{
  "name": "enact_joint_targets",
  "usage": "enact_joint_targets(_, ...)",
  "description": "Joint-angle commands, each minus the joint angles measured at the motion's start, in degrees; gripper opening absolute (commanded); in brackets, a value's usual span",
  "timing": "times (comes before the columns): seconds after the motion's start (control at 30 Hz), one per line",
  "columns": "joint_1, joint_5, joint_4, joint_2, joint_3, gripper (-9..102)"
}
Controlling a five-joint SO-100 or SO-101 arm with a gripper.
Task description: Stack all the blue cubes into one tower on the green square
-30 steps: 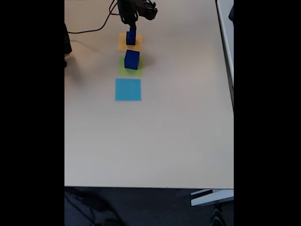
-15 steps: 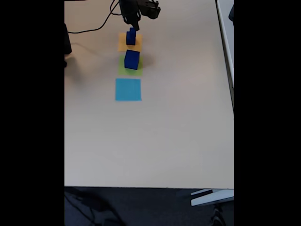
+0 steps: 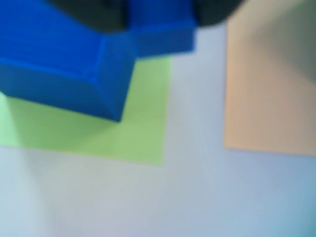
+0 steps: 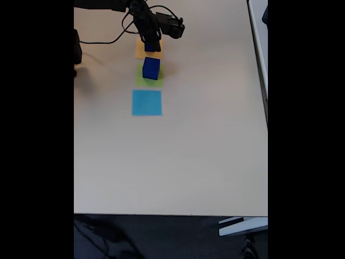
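- The step in hand is judged to be the carrying of a small blue cube [image 4: 150, 47] toward the stack: it is held at the tip of the gripper [image 4: 151, 45], lifted over the edge of the orange-yellow square [image 4: 141, 52] in the fixed view.
- In the wrist view the small blue cube [image 3: 160, 32] is seen just below the dark gripper parts at the top edge, clamped between them as far as can be told; the jaws appear closed on it, though the fingertips themselves are blurred and partly cut off.
- The large blue cube [image 3: 64, 69] lies just beside the held cube, to its left in the wrist view, resting on the green square [image 3: 133, 128]; the orange-yellow square [image 3: 269, 89] lies to the right of the tool.
- In the fixed view the large blue cube [image 4: 151, 68] stands on the green square [image 4: 140, 80], just ahead of the gripper; a light-blue square [image 4: 146, 102] lies farther out in the same line.
- The next move is judged to call for a short advance until the held cube is centred over the large cube's top face, then a level lowering and a release.
- The arm [image 4: 108, 4] is reached in from the upper left of the fixed view, its wrist bent downward so that the gripper points at the table [image 4: 178, 156].
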Motion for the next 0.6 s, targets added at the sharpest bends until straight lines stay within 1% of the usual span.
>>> enact_joint_targets(0.0,1.49,-0.79,-1.58,4.83,0.62,0)
enact_joint_targets(0.3,4.31,-2.55,-2.20,5.62,2.55,0)
enact_joint_targets(0.43,4.75,-1.85,-2.64,6.24,4.75,0)
enact_joint_targets(0.57,5.89,-1.93,-4.39,6.68,7.65,0)
